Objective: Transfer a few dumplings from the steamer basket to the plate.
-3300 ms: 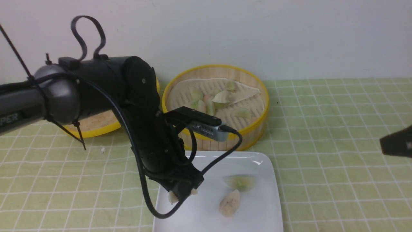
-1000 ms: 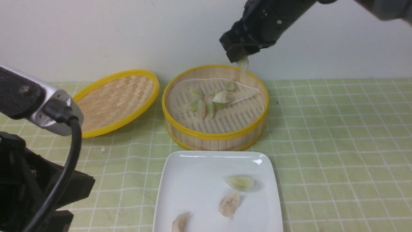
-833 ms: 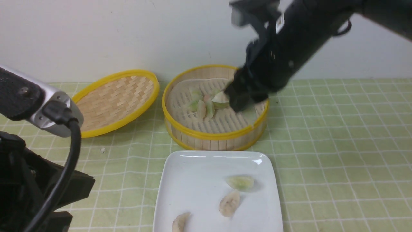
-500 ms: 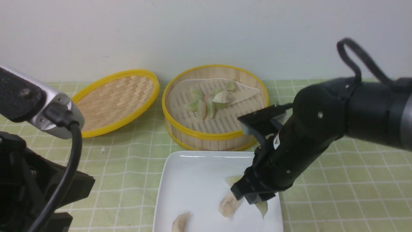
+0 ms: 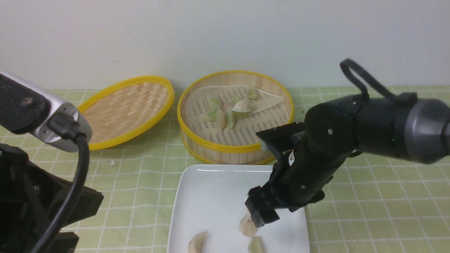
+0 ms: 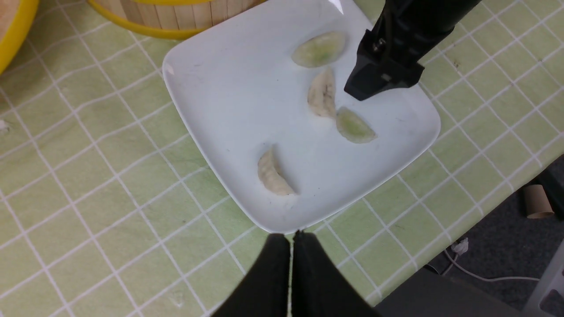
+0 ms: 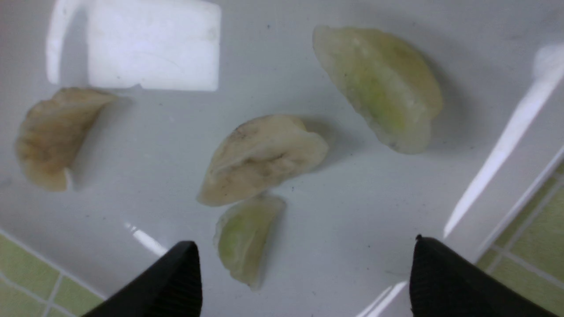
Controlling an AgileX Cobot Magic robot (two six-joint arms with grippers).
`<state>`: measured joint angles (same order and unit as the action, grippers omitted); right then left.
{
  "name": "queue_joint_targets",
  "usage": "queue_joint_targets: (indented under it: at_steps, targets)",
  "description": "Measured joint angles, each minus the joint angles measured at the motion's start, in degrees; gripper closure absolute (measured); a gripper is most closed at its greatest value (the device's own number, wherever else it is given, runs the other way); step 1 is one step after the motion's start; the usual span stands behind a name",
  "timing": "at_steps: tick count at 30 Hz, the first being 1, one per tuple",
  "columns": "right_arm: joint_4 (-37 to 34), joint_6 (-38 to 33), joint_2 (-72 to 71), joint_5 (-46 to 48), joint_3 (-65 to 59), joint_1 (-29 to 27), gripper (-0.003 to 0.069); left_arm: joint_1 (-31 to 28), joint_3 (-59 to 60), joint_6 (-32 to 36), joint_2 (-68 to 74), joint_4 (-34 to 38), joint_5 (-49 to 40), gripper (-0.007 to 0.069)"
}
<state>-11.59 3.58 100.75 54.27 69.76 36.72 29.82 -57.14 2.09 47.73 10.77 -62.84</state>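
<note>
Green-checked cloth beneath glossy square plate (image 5: 207, 196), crescent dumplings (image 7: 264, 154); right end effector (image 7: 304, 281) spread, left end effector (image 6: 291, 237) closed.

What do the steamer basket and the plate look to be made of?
Steamer basket: probably bamboo, matte, with pale upright slats showing; its yellow rims could be painted or plastic.
Plate: glossy white, likely glazed ceramic given its bright reflections, though melamine is possible.
</note>
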Motion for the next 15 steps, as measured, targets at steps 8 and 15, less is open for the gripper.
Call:
queue_joint_targets:
  at_steps: [8, 15]
  targets:
    - [7.2, 4.9, -23.4, 10.3, 4.1, 0.0, 0.0459, 0.0, 0.0, 0.0, 0.0, 0.0, 0.4, 0.0631]
    - [14.0, 8.0, -48.2, 9.3, 2.5, 0.0, 0.0662, 0.0, 0.0, 0.0, 0.0, 0.0, 2.3, 0.0631]
